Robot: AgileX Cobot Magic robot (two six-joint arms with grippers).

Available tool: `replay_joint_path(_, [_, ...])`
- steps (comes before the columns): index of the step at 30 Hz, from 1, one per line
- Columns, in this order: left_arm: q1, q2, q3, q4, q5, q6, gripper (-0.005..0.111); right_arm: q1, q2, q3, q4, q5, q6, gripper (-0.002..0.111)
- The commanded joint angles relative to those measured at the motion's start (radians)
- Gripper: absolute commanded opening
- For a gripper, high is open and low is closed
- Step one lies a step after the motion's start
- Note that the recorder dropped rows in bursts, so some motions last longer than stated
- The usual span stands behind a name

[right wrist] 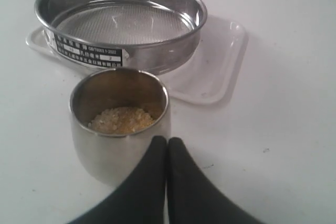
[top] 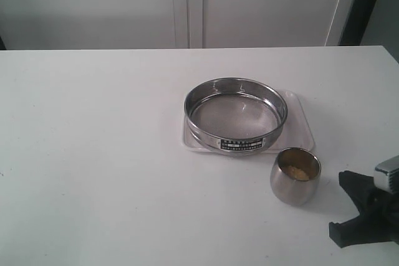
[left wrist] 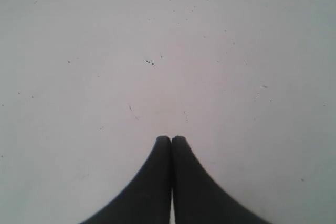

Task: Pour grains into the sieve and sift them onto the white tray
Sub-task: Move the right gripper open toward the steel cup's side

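The sieve (top: 206,134), a wide steel ring with a mesh bottom and a label on its rim, rests on the white tray (top: 300,123) right of the table's middle; its mesh is bare. In front of it stands a small steel cup (top: 295,186) holding the yellowish grains (top: 298,171). My right gripper (right wrist: 167,141) is shut and holds nothing. Its tips are just short of the cup (right wrist: 105,150) and beside its wall, with the grains (right wrist: 122,119), sieve (right wrist: 157,56) and tray (right wrist: 218,72) beyond. My left gripper (left wrist: 171,139) is shut over bare tabletop.
The white table (top: 93,154) reaches back to a pale wall with cabinet doors (top: 187,4). The right gripper's black body (top: 365,213) shows at the lower right edge of the exterior view. The left arm is outside that view.
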Motion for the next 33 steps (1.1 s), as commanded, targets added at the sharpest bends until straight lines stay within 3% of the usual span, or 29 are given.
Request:
replay_joint_path(1, [-0.005,-0.004,0.009,-0.004,0.005,0.0,0.0,-0.001,0.065,0.006,-0.001,-0.052,-0.013,0.0])
replay_joint_path(33, [-0.005,-0.004,0.009,-0.004,0.005,0.0,0.0,-0.001,0.244,0.006,0.083,-0.179,-0.054,0.0])
